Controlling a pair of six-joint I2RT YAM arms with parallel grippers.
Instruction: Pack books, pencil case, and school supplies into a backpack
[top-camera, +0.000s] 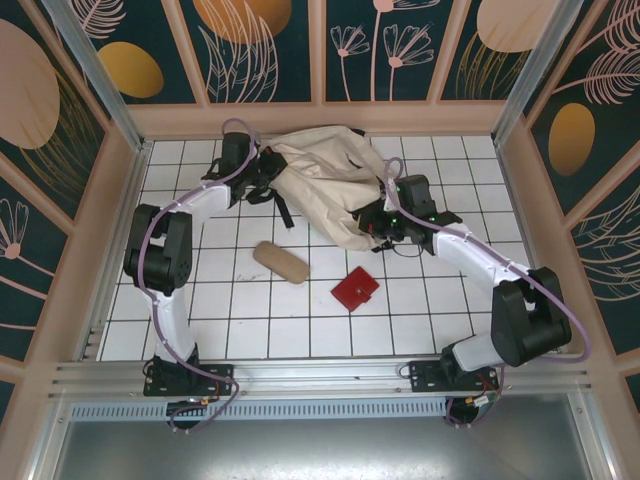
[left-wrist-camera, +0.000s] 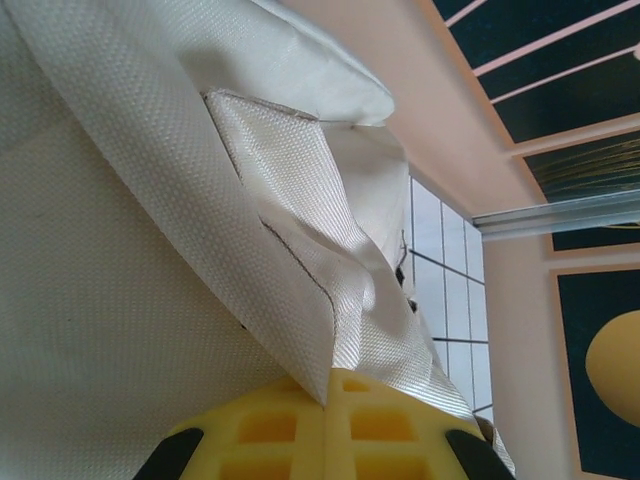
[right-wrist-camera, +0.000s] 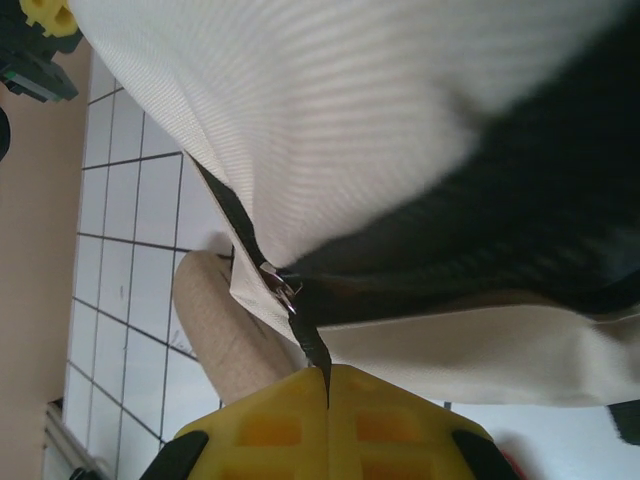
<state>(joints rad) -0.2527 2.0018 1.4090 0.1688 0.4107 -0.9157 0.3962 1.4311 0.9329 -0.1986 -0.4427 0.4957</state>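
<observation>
Evidently the left pincer (left-wrist-camera: 327, 388) clamps cloth and the right pincer (right-wrist-camera: 328, 382) the dark zipper pull of the backpack (top-camera: 322, 178) at upper centre, probably to spread its mouth for the pencil case (top-camera: 281, 262) lying lower on the desk (top-camera: 200, 322).

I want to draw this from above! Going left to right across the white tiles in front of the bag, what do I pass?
left arm → pencil case → red case → right arm

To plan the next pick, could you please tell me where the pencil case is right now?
In the top view the pencil case lies on the tiles, left of the red case, below the backpack.
</observation>
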